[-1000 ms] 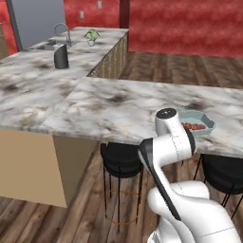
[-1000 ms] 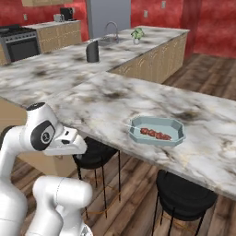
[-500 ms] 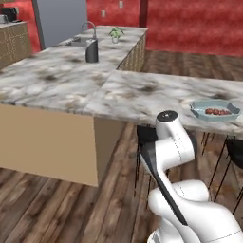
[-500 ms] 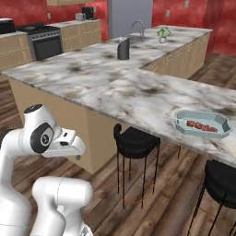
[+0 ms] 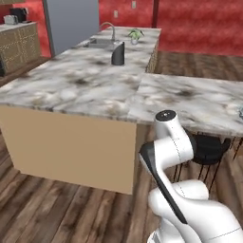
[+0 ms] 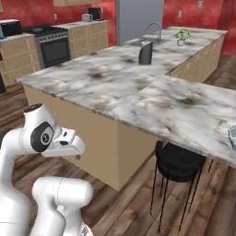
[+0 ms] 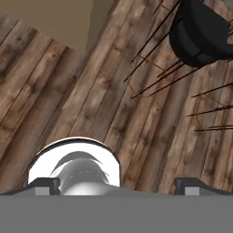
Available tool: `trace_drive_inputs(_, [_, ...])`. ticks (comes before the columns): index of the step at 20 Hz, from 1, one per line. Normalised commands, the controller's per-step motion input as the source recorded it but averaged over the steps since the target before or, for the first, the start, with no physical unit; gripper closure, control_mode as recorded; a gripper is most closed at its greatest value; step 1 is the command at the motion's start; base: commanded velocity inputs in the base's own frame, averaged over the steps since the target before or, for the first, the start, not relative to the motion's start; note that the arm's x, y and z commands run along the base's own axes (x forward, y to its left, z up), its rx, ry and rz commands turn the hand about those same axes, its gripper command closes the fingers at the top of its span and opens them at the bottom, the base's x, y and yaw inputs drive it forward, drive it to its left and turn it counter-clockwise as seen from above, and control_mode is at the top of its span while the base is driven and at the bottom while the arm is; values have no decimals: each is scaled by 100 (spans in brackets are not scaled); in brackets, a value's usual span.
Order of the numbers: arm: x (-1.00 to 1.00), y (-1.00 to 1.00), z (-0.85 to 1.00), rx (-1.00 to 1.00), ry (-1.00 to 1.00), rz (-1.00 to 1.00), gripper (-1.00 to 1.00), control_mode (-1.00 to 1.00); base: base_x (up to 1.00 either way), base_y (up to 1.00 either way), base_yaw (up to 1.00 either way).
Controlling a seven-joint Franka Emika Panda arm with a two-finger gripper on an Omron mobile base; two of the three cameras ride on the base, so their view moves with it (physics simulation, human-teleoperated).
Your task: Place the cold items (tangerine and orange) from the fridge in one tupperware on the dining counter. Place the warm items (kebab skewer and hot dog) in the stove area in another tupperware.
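Observation:
My gripper (image 7: 117, 185) points down at the wooden floor, open, with its two fingertips (image 7: 45, 184) far apart and nothing between them. In the right base view the hand (image 6: 67, 142) is tucked low beside the arm, in front of the marble dining counter (image 6: 184, 110). A sliver of a pale blue tupperware (image 6: 232, 136) shows at the counter's right edge (image 5: 240, 112). The grey fridge (image 5: 71, 23) stands at the back (image 6: 138, 18), and the stove (image 6: 53, 46) at the far left. Tangerine, orange and hot dog are out of view.
A black stool (image 6: 177, 161) stands under the counter overhang (image 5: 209, 147) and shows near the hand (image 7: 200, 32). On the counter are a dark canister (image 5: 117, 53), a sink with faucet (image 5: 108, 29) and a small plant (image 5: 135, 34). The counter's tan corner (image 6: 115, 152) juts toward me.
The whole picture has shifted as the base moved left along the counter, so the tupperware now sits at the right edge of both base views. The arm keeps its tucked pose, gripper still open.

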Motion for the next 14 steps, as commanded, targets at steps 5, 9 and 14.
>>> trace_drive_inputs(5, [0,0,0,0,0,0,-100,100,82,100,-8])
trace_drive_inputs(9, [0,0,0,0,0,0,-100,100,95,100,-13])
trace_drive_inputs(14, [0,0,0,0,0,0,-100,100,92,100,-23])
